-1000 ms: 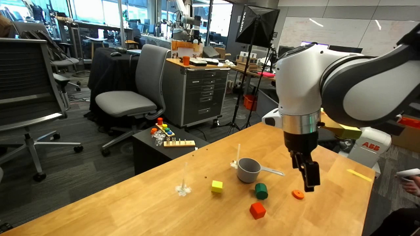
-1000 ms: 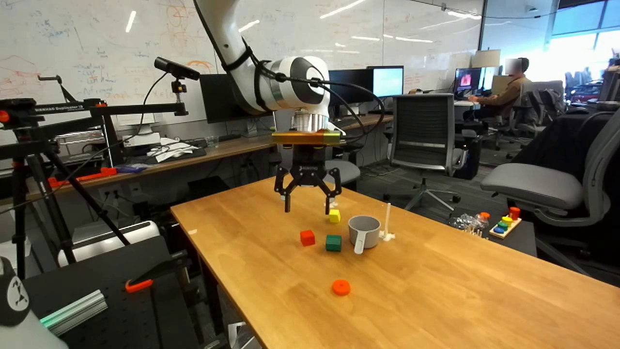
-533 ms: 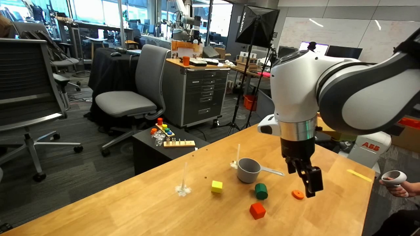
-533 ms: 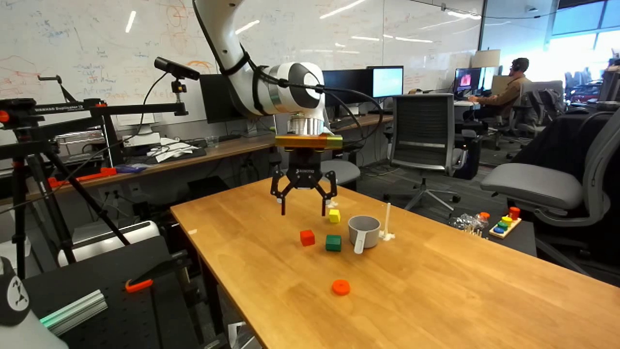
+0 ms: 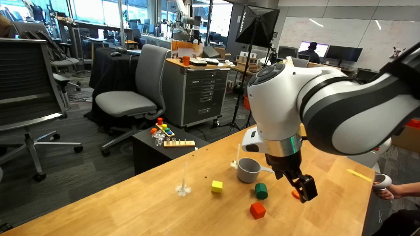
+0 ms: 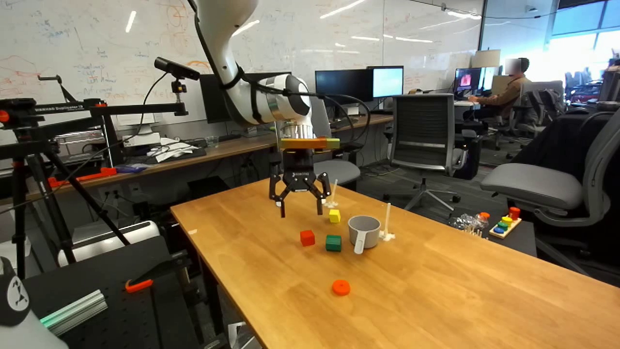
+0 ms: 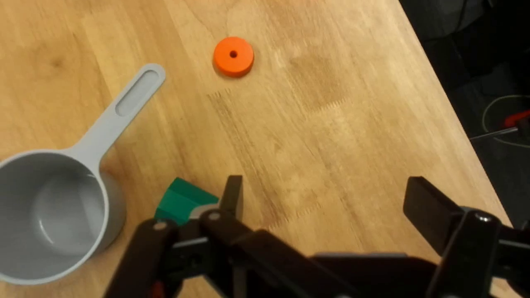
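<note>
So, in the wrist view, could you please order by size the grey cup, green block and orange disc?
Largest: grey cup, cut by the frame edge
Then: green block, partly hidden by the gripper
Smallest: orange disc, narrower than the visible green part

Tool point(image 5: 293, 186) above wooden table point(image 5: 137, 206), green block point(image 5: 261, 191), red cube point(image 5: 257, 210)

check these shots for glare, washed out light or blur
In the wrist view, the nearest parts of the gripper look dark and slightly soft, and a small glint shows inside the gray cup; in both exterior views, light streaks show on the whiteboard and the windows look washed out; in an exterior view, a seated person has a blurred face.
</note>
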Robot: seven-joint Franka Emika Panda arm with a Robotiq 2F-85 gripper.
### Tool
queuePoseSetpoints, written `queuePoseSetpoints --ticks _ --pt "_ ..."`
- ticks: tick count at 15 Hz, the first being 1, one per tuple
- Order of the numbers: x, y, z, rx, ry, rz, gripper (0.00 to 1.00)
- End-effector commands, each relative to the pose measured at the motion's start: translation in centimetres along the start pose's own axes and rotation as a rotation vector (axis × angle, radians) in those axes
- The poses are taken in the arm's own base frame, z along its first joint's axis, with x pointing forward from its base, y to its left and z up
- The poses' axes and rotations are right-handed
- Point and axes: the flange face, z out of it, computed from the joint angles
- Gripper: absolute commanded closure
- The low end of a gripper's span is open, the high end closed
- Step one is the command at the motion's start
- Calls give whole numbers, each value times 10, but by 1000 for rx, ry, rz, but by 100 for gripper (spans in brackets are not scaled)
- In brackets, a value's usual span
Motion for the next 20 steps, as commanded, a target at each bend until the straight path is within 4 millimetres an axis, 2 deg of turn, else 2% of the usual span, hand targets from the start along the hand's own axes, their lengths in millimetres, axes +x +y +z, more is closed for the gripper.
queuePoseSetpoints --ticks 1,8,15,20 --pt "24 15 -3 -19 -48 -51 0" --pt "60 31 11 -22 -54 -56 0" --pt "97 29 34 -11 -87 -76 0" --pt "114 31 42 -16 -109 -80 0"
